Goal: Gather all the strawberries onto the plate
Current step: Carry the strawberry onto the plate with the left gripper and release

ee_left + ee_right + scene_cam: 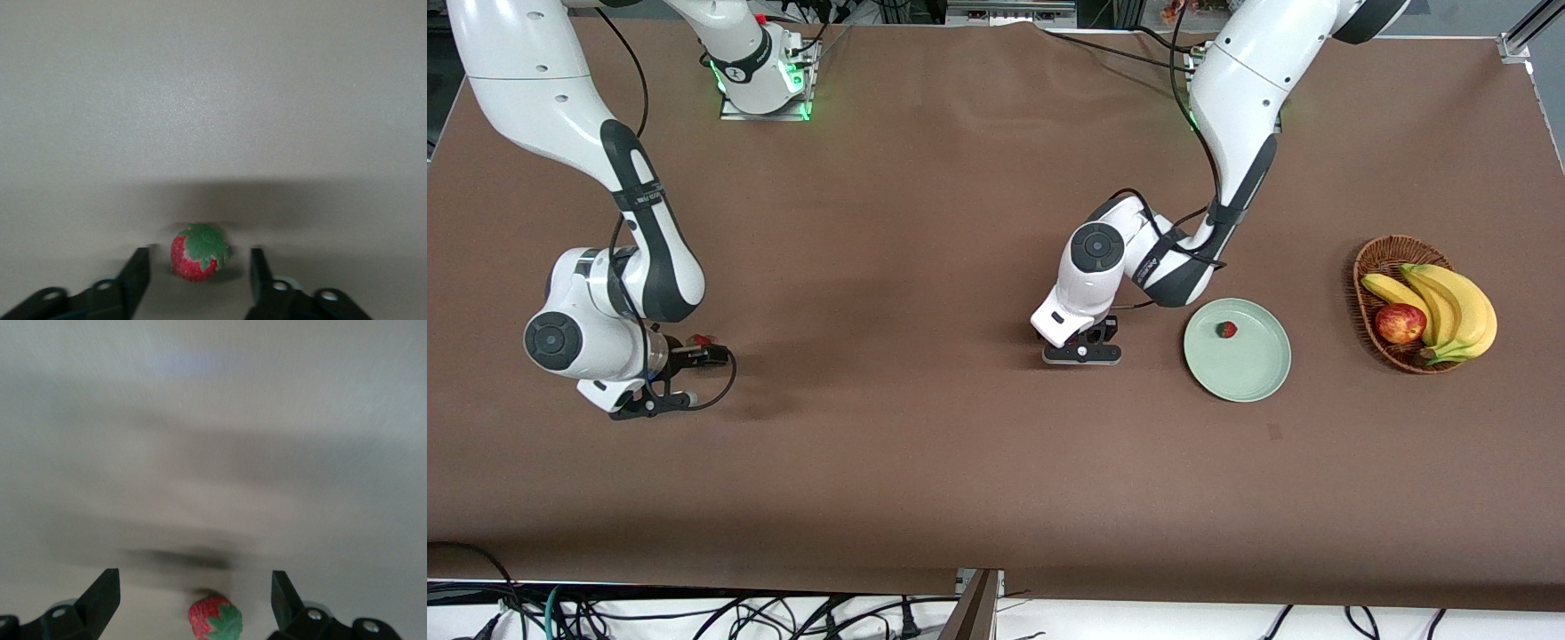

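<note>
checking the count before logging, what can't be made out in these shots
- Strawberry between the open left claw: hidden in the front view by that arm.
- Strawberry between the open right claw: cut off by the right wrist view's edge.
- Strawberry on the plate: too small for detail.

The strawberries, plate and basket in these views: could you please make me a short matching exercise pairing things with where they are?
Things:
1. strawberry in the front view
2. strawberry in the left wrist view
3. apple
4. left gripper

Places:
A. in the wicker basket beside the bananas
B. on the brown table, between open fingers
C. low over the table beside the plate, on the side toward the right arm's end
D. on the plate

Pairs: 1-D, 2-B, 3-A, 4-C
</note>
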Tool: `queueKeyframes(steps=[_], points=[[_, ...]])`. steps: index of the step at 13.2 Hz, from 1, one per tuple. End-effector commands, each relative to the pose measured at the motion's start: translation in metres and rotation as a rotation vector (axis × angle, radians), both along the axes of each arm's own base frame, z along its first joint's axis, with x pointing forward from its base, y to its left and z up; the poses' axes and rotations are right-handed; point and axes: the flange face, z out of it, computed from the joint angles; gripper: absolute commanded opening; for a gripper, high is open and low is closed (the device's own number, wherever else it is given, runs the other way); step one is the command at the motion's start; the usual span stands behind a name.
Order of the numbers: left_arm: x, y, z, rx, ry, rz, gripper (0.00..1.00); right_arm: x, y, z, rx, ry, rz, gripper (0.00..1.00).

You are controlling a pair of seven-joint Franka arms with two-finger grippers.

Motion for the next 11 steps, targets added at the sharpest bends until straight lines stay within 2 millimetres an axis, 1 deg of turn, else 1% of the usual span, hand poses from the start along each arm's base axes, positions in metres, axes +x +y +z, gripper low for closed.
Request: queueKeyframes(steps=[1,2,3,4,5,6,7,9,10,11], points=[[0.008,-0.003,0.003,0.012,-0.032,-0.01,0.19,-0.02,-0.005,-0.003,-0.005,0.033,0.015,1.0],[0.011,0.001,0.007,0.016,-0.036,-0.007,0.16,-0.021,-0.006,-0.004,-0.006,0.036,0.014,0.95],[0.024,0.011,0.017,0.015,-0.049,0.006,0.14,-0.021,-0.009,-0.004,-0.01,0.037,0.013,0.7],[0.034,0.025,0.028,0.034,-0.042,-0.007,0.14,-0.022,-0.008,-0.004,-0.008,0.048,0.018,0.39],[0.042,0.036,0.042,0.063,-0.026,-0.03,0.14,-0.024,-0.008,-0.004,-0.008,0.059,0.019,0.18],[0.053,0.052,0.057,0.093,-0.003,-0.05,0.14,-0.024,-0.008,-0.003,-0.008,0.064,0.019,0.06],[0.06,0.066,0.071,0.118,0.027,-0.08,0.14,-0.024,-0.008,-0.003,-0.008,0.068,0.015,0.0],[0.078,0.107,0.097,0.15,0.073,-0.159,0.14,-0.025,-0.007,-0.004,-0.01,0.072,0.009,0.0],[0.085,0.133,0.106,0.158,0.093,-0.199,0.14,-0.025,-0.006,-0.004,-0.01,0.075,0.007,0.0],[0.091,0.16,0.11,0.166,0.118,-0.253,0.14,-0.025,-0.004,-0.003,-0.01,0.073,0.005,0.0]])
